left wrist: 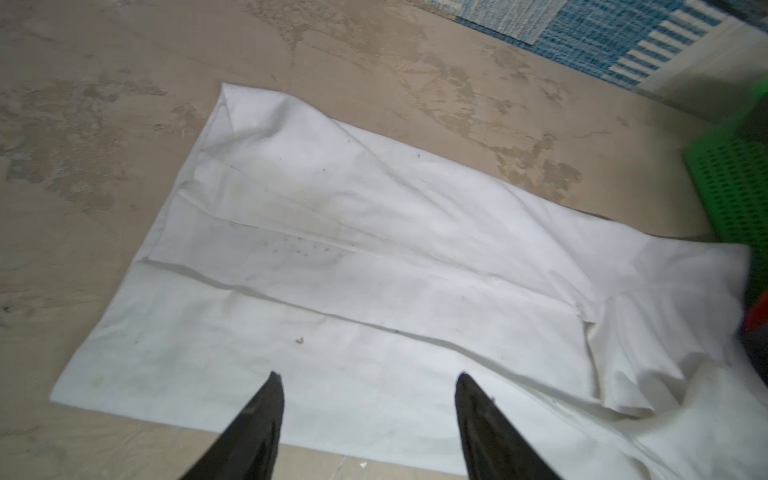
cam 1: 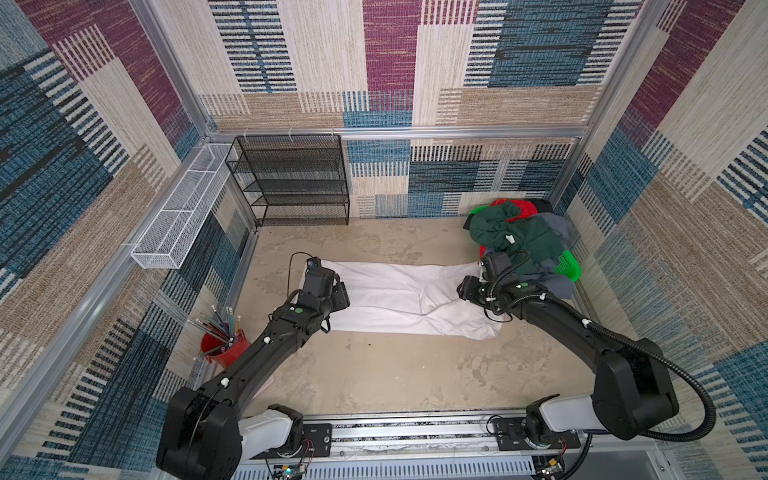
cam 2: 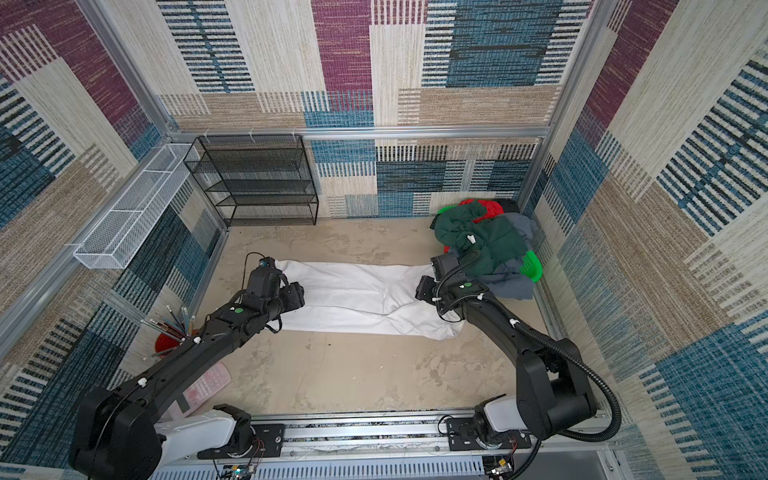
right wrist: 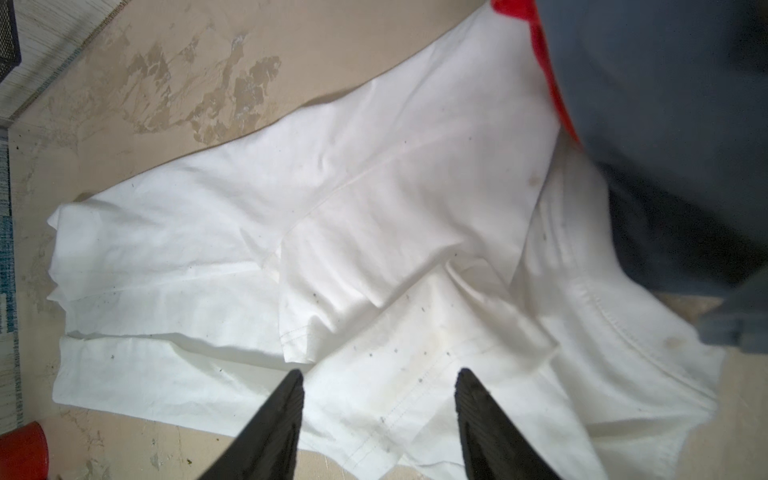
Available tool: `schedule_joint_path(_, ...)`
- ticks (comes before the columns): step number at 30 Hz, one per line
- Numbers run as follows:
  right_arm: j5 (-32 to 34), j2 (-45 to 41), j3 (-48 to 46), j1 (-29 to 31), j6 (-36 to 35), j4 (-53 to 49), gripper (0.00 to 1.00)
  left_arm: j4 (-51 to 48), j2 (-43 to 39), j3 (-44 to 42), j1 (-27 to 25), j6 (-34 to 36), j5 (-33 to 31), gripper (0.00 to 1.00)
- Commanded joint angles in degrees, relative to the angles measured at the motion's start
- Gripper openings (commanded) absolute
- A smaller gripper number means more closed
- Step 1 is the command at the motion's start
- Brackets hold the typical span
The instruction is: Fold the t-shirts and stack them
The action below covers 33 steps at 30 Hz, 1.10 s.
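My left gripper (left wrist: 368, 376) and right gripper (right wrist: 379, 372) both stand apart, holding nothing; the white shirt (cam 1: 399, 291) lies folded lengthwise just under their tips. The risk, I judge: the rumpled flap (right wrist: 332, 282) ahead of my right tips bunches, or I snag the shirt pile (cam 1: 519, 237) beside it.

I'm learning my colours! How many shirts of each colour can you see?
White shirt: 1
Dark green shirt: 1
Red shirt: 1
Grey-blue shirt: 1
Total: 4 showing; more may be hidden underneath.
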Motion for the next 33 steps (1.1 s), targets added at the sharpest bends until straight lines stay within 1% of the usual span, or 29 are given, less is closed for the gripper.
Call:
schedule_joint_path(1, -2.0, -0.2, 0.5, -0.9, -1.5, 1.8, 0.68, 4.1, -1.1, -0.8, -3.7, -0.8, 3.3, 0.67)
schedule_joint_path(3, -2.7, -0.4, 0.4, -2.0, -2.1, 1.6, 0.74, 5.9, -0.2, -0.4, -7.2, -1.5, 4.1, 0.66)
schedule_joint_path(6, -2.8, -2.0, -0.6, -3.2, -2.7, 1.2, 0.76, 8.1, 3.3, 1.5, -13.1, -1.3, 4.1, 0.64)
schedule_joint_path(10, -2.8, -6.4, -4.0, -4.8, -2.7, 0.5, 0.78, 8.9, 11.0, 6.5, -19.9, -0.8, 4.1, 0.62)
schedule_joint_path(15, -3.2, -14.5, -9.8, -5.9, -1.0, -1.6, 0.79, 10.0, 21.5, 13.9, -25.6, -0.6, 6.5, 0.62)
schedule_joint_path(19, -3.6, -21.6, -15.5, -6.1, 1.8, -2.3, 0.8, 10.3, 27.9, 18.8, -28.2, -0.7, 8.9, 0.6)
schedule_joint_path(22, -4.2, -24.7, -19.6, -6.3, 2.9, -2.5, 0.78, 10.4, 31.8, 21.5, -29.5, -0.9, 10.0, 0.59)
schedule_joint_path(28, -6.5, -26.4, -25.0, -7.1, 2.7, -1.6, 0.76, 10.4, 36.4, 23.9, -31.4, -2.8, 12.5, 0.55)
schedule_joint_path(33, -7.1, -26.5, -26.4, -7.8, 2.1, -0.4, 0.75, 8.2, 37.7, 25.3, -33.2, -3.3, 11.8, 0.54)
